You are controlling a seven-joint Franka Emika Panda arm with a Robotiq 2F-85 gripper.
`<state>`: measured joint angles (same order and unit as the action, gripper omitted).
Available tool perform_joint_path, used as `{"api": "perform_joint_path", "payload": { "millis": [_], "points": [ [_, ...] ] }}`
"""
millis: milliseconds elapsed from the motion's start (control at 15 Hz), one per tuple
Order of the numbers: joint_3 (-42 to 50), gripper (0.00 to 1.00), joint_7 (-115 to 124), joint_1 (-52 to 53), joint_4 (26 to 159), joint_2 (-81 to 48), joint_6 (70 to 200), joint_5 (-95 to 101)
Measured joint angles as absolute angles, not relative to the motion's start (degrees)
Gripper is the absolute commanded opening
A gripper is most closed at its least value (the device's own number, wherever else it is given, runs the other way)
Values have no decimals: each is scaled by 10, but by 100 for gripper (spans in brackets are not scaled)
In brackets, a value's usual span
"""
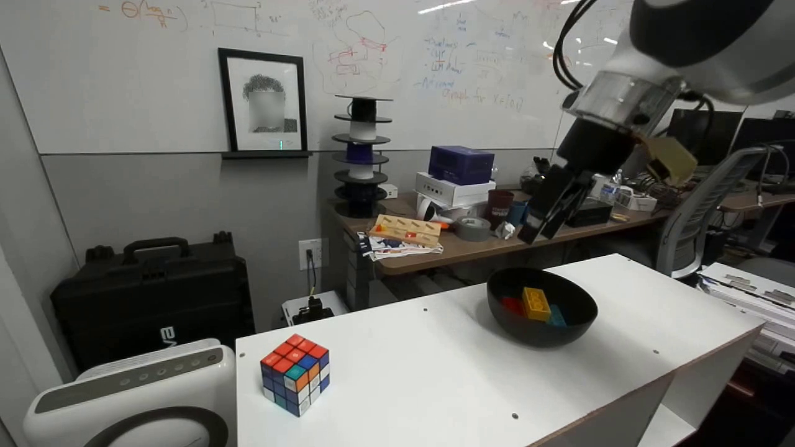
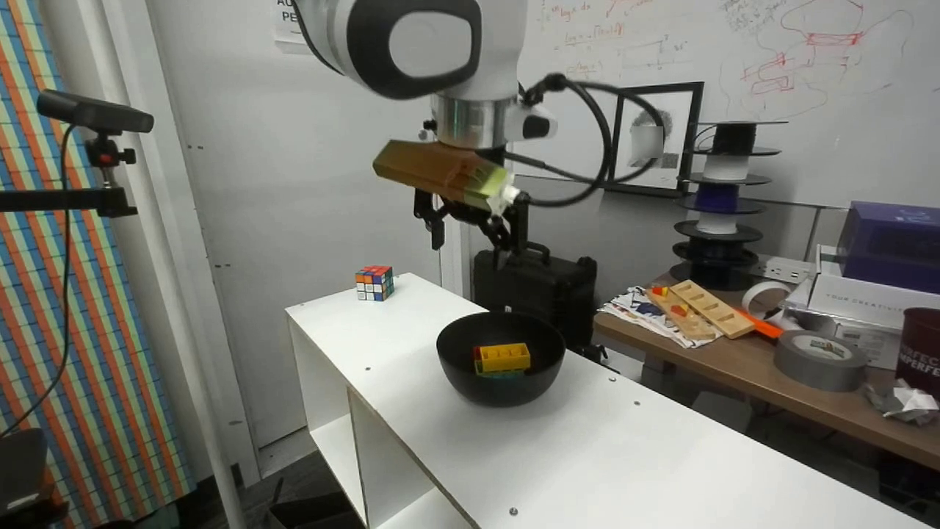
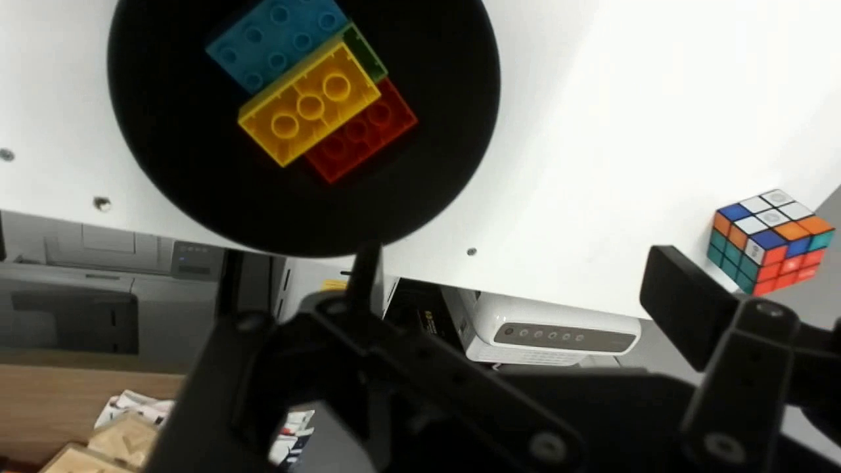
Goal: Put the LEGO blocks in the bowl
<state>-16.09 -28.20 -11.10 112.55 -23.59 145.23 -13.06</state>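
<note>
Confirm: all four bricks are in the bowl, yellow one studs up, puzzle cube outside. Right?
Not studs up: in the wrist view the yellow brick shows its hollow underside. The blue brick, green brick and red brick share the bowl; the puzzle cube is outside.

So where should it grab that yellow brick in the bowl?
Probably grip the yellow brick by its long sides, the narrower span, with the pincer coming from above: it lies hollow side up, and the bowl could hamper a sideways approach.
</note>
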Motion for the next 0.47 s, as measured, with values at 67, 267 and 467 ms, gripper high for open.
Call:
{"api": "perform_joint_path", "payload": {
  "millis": [67,267,467],
  "points": [
    [-157,99,-272,-102,1135,-207,1439,-127],
    [-142,100,-240,-79,1152,-119,1372,-129],
    [-121,100,-228,-64,1153,-47,1293,-164]
  ]
}}
